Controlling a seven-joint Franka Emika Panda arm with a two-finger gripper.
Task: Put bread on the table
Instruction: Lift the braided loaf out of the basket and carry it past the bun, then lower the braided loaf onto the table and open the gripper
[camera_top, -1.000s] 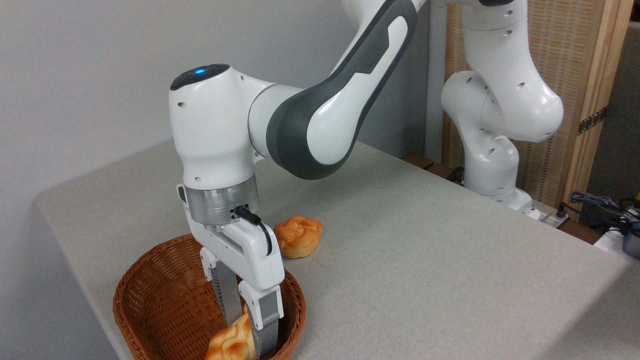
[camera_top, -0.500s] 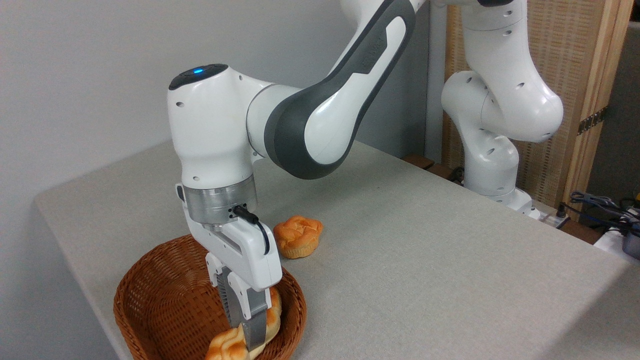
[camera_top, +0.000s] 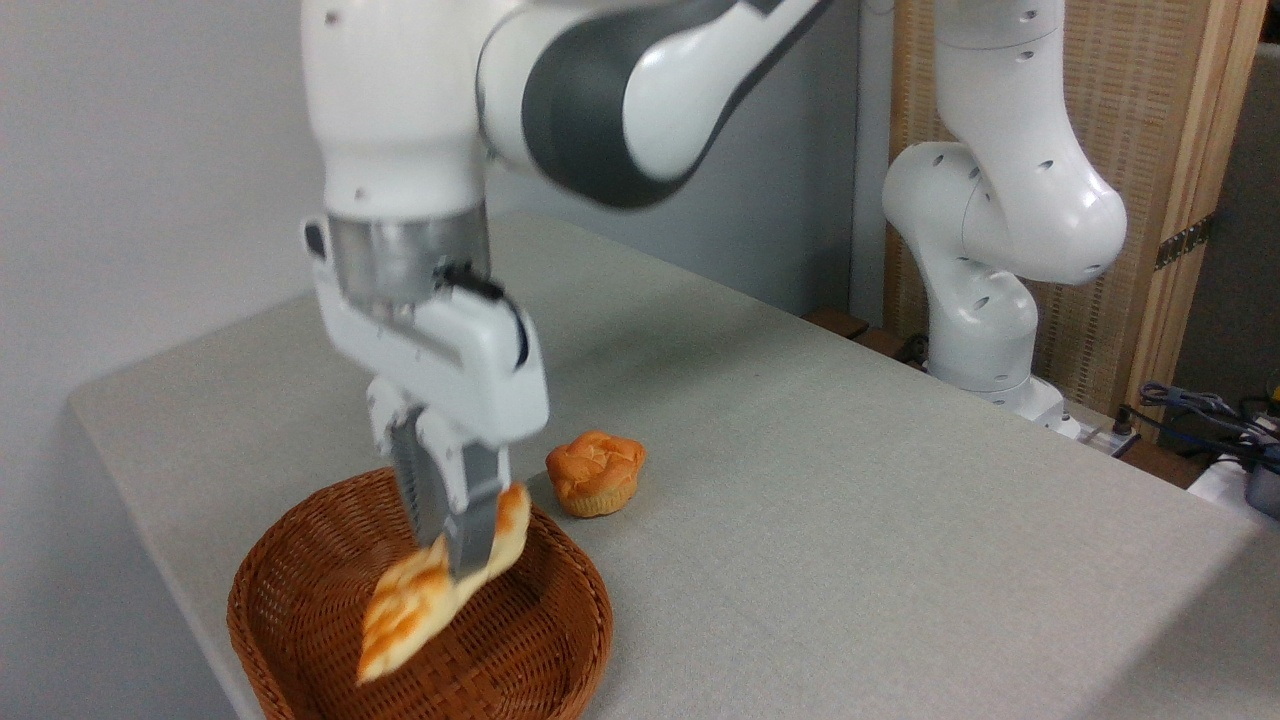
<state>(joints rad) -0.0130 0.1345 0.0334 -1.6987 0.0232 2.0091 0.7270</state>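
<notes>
Clearly, the jaws are pinched nearly together, and the gripper clamps the bread near its upper end. Tilted, the loaf hangs over the wicker basket, above the table. A small bun sits beside the basket.
</notes>
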